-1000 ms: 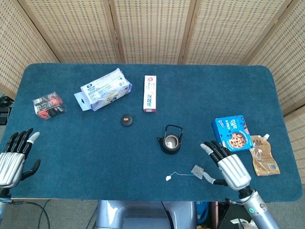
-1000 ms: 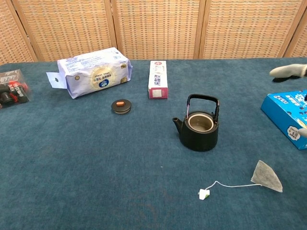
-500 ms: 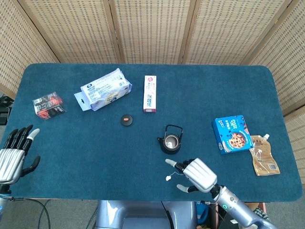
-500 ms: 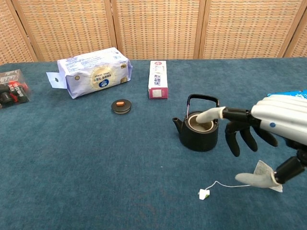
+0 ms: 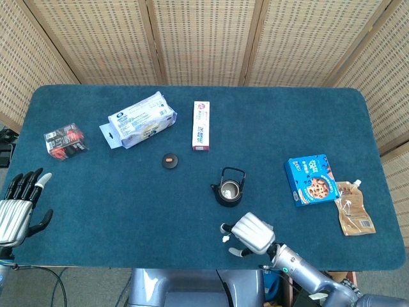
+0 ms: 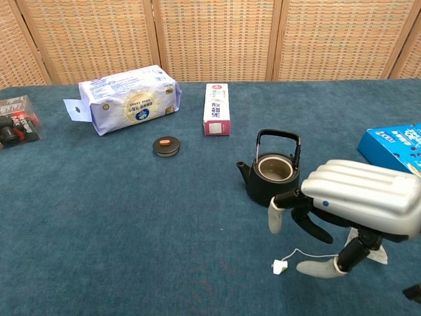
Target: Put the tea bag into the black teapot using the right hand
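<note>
Most of the printing is too small to read; the tall white box (image 6: 216,109) at upper centre of the chest view shows large blue Chinese characters along its top, and I cannot be sure of more. The blue box (image 5: 310,180) at the right of the head view carries a picture of cookies. The white packet (image 6: 127,97) at upper left has a round emblem I cannot make out.

The tea bag (image 6: 379,255) is a pale, translucent pouch low at the right of the chest view, mostly hidden behind the right hand (image 6: 348,204); its thin string runs left to a small white tag (image 6: 279,266) on the blue surface (image 6: 131,224). The black teapot (image 6: 274,171) stands open, handle up, just above and left of that hand, its lid (image 6: 166,145) well apart at centre left.

The right hand hangs low over the string, fingers curled downward and parted, holding nothing I can see. The left hand (image 5: 18,206) sits at the lower left edge of the head view, fingers spread, empty. Bare surface lies wide across the lower left.
</note>
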You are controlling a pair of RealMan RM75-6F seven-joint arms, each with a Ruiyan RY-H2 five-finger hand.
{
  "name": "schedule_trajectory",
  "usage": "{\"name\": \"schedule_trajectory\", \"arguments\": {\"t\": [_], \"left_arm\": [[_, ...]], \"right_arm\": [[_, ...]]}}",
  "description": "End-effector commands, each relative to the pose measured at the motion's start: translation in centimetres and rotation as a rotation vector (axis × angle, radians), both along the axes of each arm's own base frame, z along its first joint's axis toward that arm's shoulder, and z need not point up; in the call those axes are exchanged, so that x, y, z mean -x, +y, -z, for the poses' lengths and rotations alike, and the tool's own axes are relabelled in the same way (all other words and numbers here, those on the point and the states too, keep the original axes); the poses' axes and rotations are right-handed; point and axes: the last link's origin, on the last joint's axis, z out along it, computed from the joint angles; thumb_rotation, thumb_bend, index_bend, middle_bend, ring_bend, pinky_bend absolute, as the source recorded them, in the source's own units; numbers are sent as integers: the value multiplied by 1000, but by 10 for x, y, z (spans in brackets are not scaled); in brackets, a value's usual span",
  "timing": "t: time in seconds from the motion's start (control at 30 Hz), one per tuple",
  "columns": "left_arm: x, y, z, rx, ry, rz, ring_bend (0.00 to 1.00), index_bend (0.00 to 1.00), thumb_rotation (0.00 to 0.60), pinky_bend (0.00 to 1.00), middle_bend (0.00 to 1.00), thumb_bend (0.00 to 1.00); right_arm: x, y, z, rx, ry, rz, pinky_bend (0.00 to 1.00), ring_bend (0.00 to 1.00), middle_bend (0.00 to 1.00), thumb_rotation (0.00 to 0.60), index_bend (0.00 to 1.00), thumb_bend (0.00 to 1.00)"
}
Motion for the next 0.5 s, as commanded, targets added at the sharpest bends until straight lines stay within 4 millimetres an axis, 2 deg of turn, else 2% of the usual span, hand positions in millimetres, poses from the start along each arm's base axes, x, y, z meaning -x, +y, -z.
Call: {"name": "schedule_trajectory", "arguments": {"t": [0.03, 0.5], "left_arm": [[0, 0, 0, 0, 0, -1, 0, 0, 600, 0, 0, 409], [5, -1, 1, 0, -4, -15, 0, 0, 600, 0, 0, 408]], "right_arm": [[0, -1, 7, -12, 18, -2, 950, 855, 824, 425, 447, 436], [3, -5, 34, -16, 88, -19, 952, 863, 836, 429, 462, 451]]}}
